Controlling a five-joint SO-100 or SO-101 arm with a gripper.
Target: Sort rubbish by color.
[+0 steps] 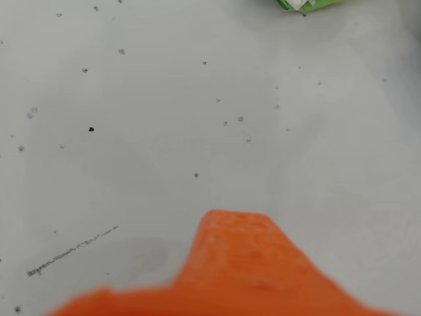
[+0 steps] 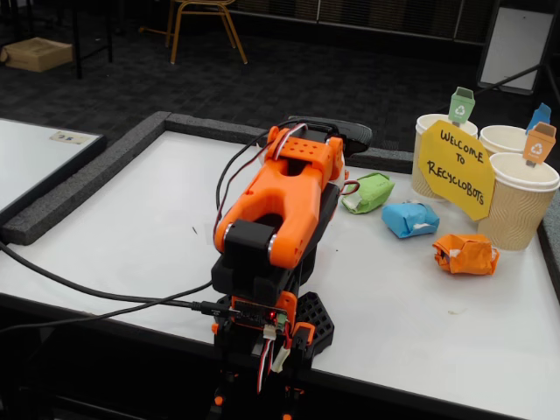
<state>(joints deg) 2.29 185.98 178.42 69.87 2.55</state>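
Observation:
Three crumpled paper wads lie in a row on the white table in the fixed view: green (image 2: 367, 192), blue (image 2: 409, 219) and orange (image 2: 466, 254). My orange arm (image 2: 280, 201) is folded low over its base, left of the wads and touching none. The gripper end is tucked behind the arm, beside the green wad. In the wrist view only one orange finger (image 1: 237, 227) shows, at the bottom edge over bare table, with nothing against it. A corner of the green wad (image 1: 302, 4) peeks in at the top edge. The other finger is out of view.
Three beige paper cups (image 2: 516, 206) with small coloured tags stand at the back right, behind a yellow sign (image 2: 455, 171). A dark foam border (image 2: 79, 184) runs along the table's left and far edges. Cables trail off the front left.

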